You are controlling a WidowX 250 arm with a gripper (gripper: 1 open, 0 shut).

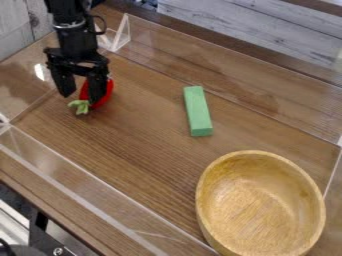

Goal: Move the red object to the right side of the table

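The red object [99,90], a small strawberry-like toy with a green stem [80,105], lies on the left part of the brown wood-grain table [134,150]. My black gripper [80,88] points straight down over it, open, with one finger on each side of the fruit's left half. Most of the red toy is hidden behind the fingers; only its right edge, its stem and some of its left part between the fingers show. I cannot tell whether the fingers touch it.
A flat green rectangular block [198,110] lies at the table's middle. A round light-wooden bowl [261,205] sits at the front right. Low clear acrylic walls [80,185] border the table all around.
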